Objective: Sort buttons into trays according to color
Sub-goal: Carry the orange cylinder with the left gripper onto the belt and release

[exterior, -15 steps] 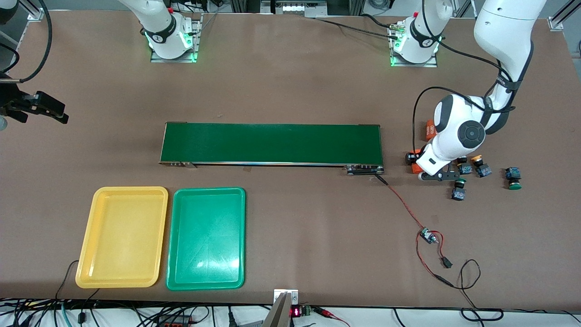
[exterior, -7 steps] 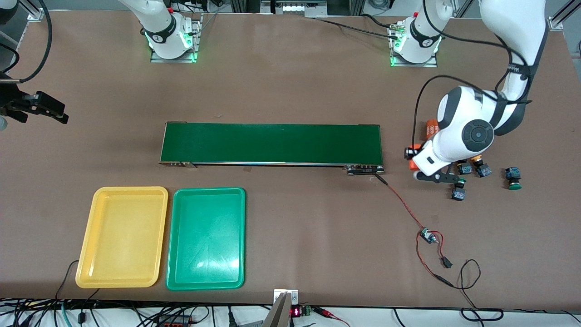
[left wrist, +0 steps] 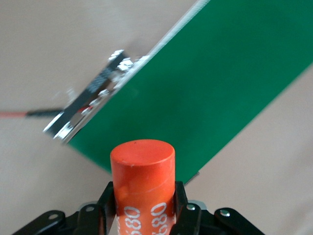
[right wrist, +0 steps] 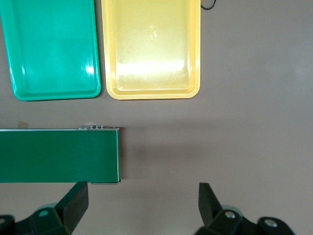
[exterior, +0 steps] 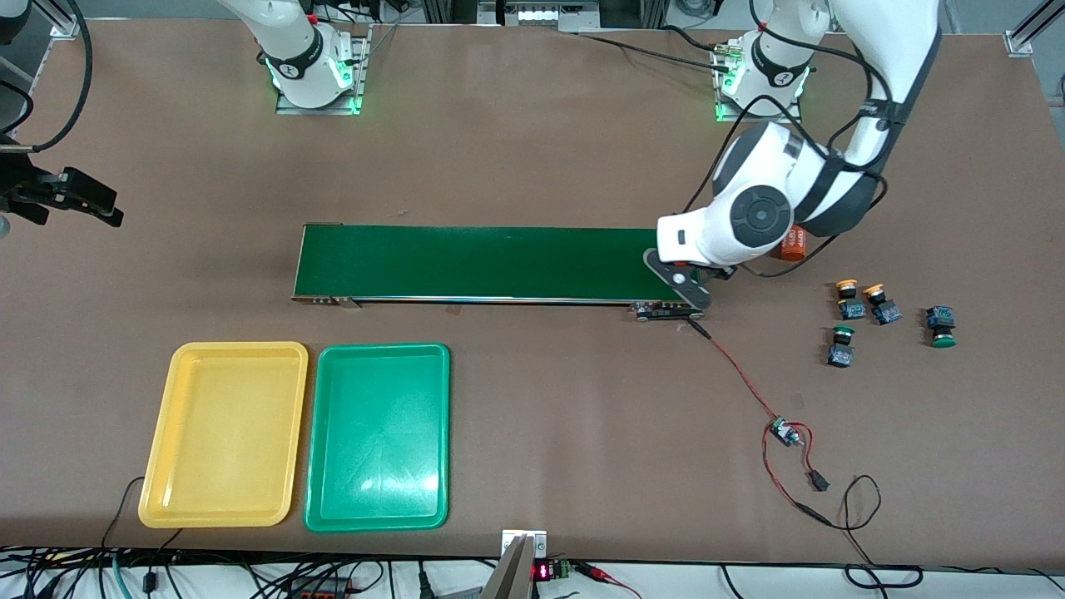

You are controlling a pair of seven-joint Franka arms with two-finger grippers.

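My left gripper [exterior: 692, 293] [left wrist: 143, 198] is shut on an orange cylinder [left wrist: 142, 169] with white print and hangs over the conveyor belt's [exterior: 499, 262] end nearest the left arm. Two yellow-capped buttons [exterior: 847, 298] [exterior: 879, 303] stand side by side on the table toward the left arm's end. One green-capped button [exterior: 840, 346] is just nearer the front camera, another [exterior: 941, 325] lies farther toward the table's end. The yellow tray [exterior: 223, 434] [right wrist: 151, 49] and the green tray [exterior: 378, 437] [right wrist: 49, 49] lie empty side by side. My right gripper [exterior: 83, 200] [right wrist: 142, 196] waits open, high above the right arm's end.
A second orange cylinder [exterior: 795, 244] lies on the table, partly hidden by the left arm. A red and black wire with a small board [exterior: 782, 433] runs from the belt's motor end [exterior: 666, 311] toward the front edge. The belt [left wrist: 220, 73] [right wrist: 58, 154] carries nothing.
The left arm has risen from beside the buttons with the orange cylinder and swung over to the belt's end. The buttons stand uncovered now. The right arm has not moved.
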